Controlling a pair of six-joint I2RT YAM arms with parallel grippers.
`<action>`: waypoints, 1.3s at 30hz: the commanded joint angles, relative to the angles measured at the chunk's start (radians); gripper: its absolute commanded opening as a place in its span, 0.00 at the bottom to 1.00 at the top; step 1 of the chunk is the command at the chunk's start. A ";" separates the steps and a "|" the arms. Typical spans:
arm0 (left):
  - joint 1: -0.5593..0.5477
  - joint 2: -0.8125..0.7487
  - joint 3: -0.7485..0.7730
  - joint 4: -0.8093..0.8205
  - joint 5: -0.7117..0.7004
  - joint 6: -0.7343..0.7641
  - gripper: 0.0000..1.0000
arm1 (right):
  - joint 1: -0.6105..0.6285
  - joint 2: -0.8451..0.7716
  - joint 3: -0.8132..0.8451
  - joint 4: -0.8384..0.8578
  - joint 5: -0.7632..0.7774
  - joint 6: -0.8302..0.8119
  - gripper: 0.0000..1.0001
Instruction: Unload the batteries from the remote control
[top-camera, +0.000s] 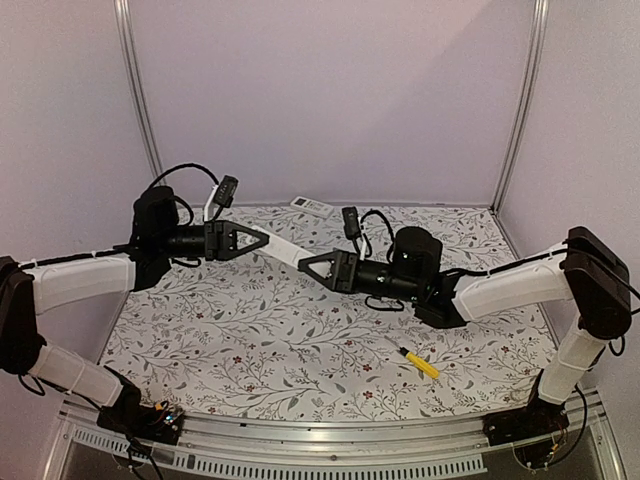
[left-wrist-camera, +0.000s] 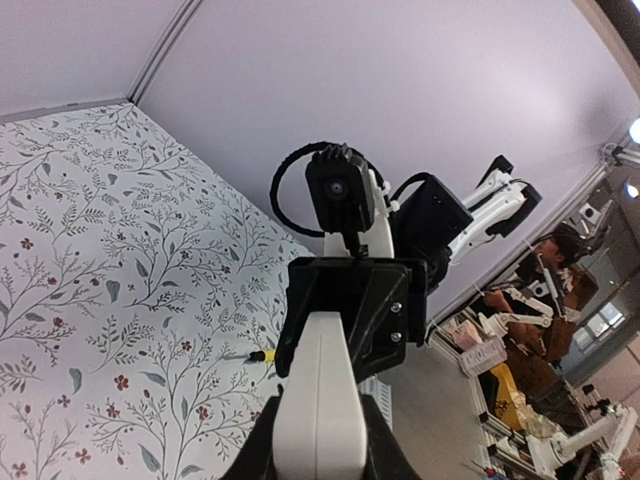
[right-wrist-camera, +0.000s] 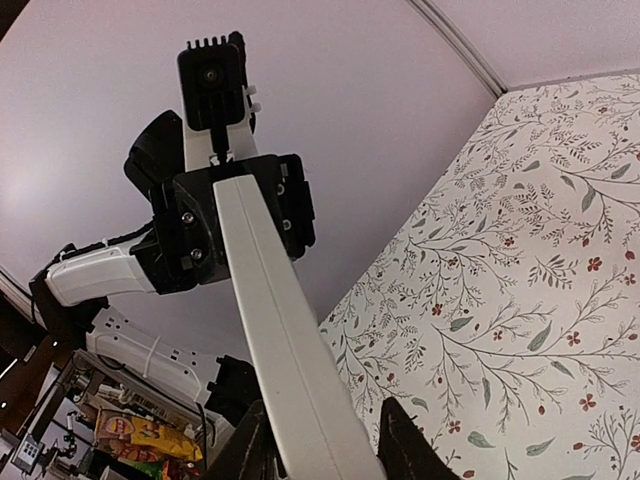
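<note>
The slim white remote control (top-camera: 284, 250) hangs in the air above the middle of the table, held at both ends. My left gripper (top-camera: 262, 240) is shut on its left end and my right gripper (top-camera: 305, 263) is shut on its right end. In the left wrist view the remote (left-wrist-camera: 325, 400) runs from my left gripper (left-wrist-camera: 320, 445) to the right gripper's black jaws. In the right wrist view the remote (right-wrist-camera: 280, 330) runs from my right gripper (right-wrist-camera: 322, 445) up to the left one. The batteries are hidden; no open compartment shows.
A yellow-handled screwdriver (top-camera: 420, 363) lies on the floral table cover (top-camera: 250, 330) at the front right, and also shows in the left wrist view (left-wrist-camera: 262, 355). The broader white remote (top-camera: 311, 205) lies at the back edge by the wall.
</note>
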 joint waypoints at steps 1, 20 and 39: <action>0.002 -0.030 -0.003 0.032 0.017 0.023 0.00 | -0.019 0.002 -0.056 0.018 0.053 0.053 0.32; 0.036 -0.043 -0.003 0.026 0.017 0.023 0.00 | -0.045 -0.037 -0.070 0.044 -0.026 0.000 0.62; 0.026 -0.040 -0.003 0.025 0.023 0.023 0.00 | -0.023 0.015 0.022 -0.002 0.017 -0.027 0.37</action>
